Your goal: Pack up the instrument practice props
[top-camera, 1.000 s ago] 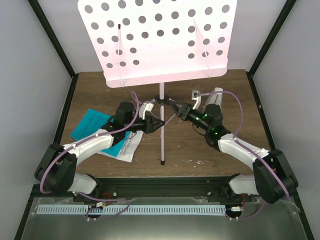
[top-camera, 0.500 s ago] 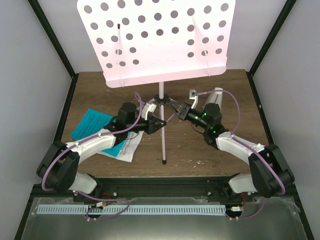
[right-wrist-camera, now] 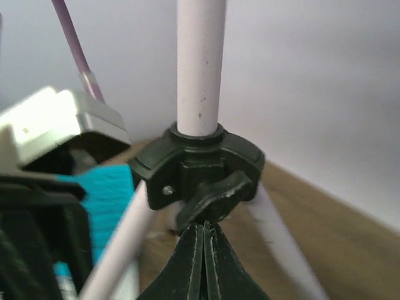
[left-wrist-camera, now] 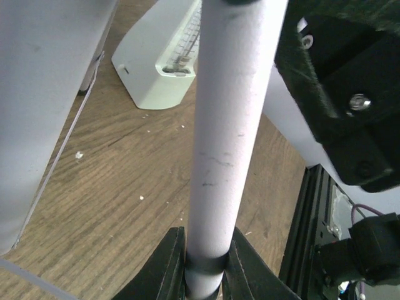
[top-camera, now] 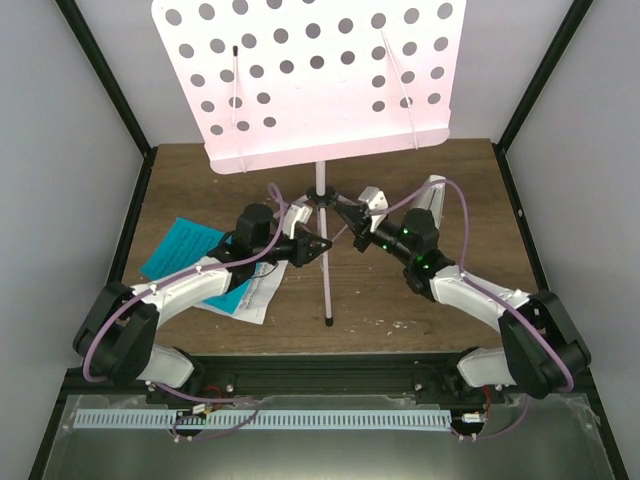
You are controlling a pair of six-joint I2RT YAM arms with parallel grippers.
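Wood-grain bench (top-camera: 400,290), walled in pale grey on three sides, carries all three practice props. At centre rises the music stand (top-camera: 320,80), its pink-white desk full of round holes and tipped toward the overhead camera. A black collar (top-camera: 322,200) joins the thin legs to the pole beneath the desk.

From the left, the left arm (top-camera: 190,285) reaches in, and the left jaws are closed on a white tube of the stand (left-wrist-camera: 228,125) below the collar, one finger on each side of it. From the right, the right arm (top-camera: 450,280) reaches to the collar (right-wrist-camera: 200,162). The right jaws are pressed together, their tips touching the black wing knob (right-wrist-camera: 215,194) on its front; whether they pinch it cannot be told.

Lying flat at the left side of the bench, the teal booklet (top-camera: 185,250) sits partly under the left arm, with white pages showing at its near edge. On the other side, the white metronome (top-camera: 430,195) stands just behind the right arm, apart from the stand; the left wrist camera sees it (left-wrist-camera: 159,69) beyond the gripped tube.
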